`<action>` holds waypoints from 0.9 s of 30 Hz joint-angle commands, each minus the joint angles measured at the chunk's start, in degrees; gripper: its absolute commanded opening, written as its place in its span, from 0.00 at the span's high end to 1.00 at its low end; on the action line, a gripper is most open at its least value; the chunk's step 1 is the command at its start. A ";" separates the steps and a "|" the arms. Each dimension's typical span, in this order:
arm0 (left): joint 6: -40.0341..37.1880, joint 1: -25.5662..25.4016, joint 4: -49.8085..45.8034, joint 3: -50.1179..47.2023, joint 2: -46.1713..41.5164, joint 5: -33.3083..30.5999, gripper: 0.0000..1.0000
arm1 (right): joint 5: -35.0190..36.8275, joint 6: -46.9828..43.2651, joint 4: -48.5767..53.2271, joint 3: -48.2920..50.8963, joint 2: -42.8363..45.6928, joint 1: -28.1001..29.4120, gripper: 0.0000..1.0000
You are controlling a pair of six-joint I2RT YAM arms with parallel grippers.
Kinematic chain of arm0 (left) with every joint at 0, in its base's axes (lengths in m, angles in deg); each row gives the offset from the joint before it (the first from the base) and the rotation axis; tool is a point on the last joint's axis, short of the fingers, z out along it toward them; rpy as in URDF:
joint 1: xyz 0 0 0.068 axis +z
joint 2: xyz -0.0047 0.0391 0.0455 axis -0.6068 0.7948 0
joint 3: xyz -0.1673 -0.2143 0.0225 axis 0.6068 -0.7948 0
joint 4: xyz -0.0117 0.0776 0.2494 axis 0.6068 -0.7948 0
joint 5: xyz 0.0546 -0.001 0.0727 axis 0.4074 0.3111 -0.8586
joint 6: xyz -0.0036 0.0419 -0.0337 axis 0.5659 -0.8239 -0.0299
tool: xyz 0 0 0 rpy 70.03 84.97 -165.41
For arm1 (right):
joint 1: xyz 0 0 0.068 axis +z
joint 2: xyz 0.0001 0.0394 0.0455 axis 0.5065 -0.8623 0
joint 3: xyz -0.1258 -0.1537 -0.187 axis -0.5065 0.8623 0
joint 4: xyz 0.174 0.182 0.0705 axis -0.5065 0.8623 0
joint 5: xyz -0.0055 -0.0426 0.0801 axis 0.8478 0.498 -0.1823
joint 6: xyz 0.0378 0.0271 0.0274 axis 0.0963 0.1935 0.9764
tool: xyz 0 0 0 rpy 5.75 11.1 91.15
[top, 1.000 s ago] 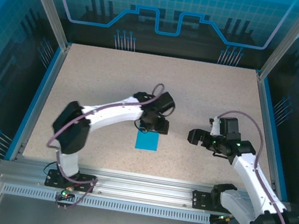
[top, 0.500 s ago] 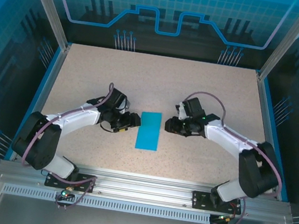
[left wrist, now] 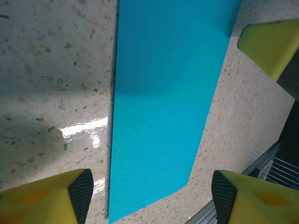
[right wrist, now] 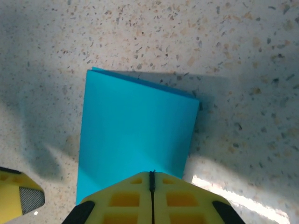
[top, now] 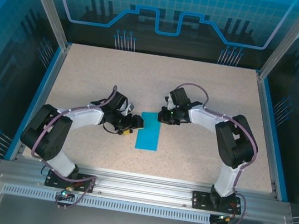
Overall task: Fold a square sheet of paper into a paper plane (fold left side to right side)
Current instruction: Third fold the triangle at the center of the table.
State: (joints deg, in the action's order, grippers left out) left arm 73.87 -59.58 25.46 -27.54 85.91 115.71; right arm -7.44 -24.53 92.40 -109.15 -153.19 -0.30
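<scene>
The square sheet of paper [top: 149, 130] lies flat on the table, folded into a narrow teal-blue rectangle. My left gripper [top: 136, 123] sits low at its left edge, open, its yellow fingers [left wrist: 51, 198] straddling the near end of the paper [left wrist: 163, 93] with nothing held between them. My right gripper [top: 161, 115] is shut at the paper's far right corner. In the right wrist view its closed tip [right wrist: 151, 175] rests over the paper [right wrist: 135, 130], with no paper visible between the jaws. The paper plane is out of view.
The speckled tan table [top: 87, 74] has a blue rim and glass walls round it. An aluminium rail [top: 144, 187] runs along the near edge. The two grippers stand close together across the paper; the right gripper's finger [left wrist: 273, 44] shows in the left wrist view.
The left gripper has left its place over the paper and now sits at its left edge. The right arm swung in to the paper's far right corner and shut.
</scene>
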 commanded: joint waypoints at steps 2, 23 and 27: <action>-1.93 0.31 0.52 0.58 1.58 2.70 0.29 | -0.41 -1.76 1.70 -3.07 -3.15 0.72 0.94; -0.64 -1.33 2.98 2.51 8.42 7.59 0.35 | 0.64 -4.83 3.43 -2.47 -5.83 0.77 0.94; -0.71 -1.92 2.87 2.97 9.21 7.77 0.36 | 0.33 -4.94 3.15 -2.38 -5.99 0.74 0.94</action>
State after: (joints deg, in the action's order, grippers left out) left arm 74.11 -60.26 27.78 -25.77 93.25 121.39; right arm -7.00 -28.51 94.48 -110.98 -157.41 -0.30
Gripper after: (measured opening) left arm 0.641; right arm 0.059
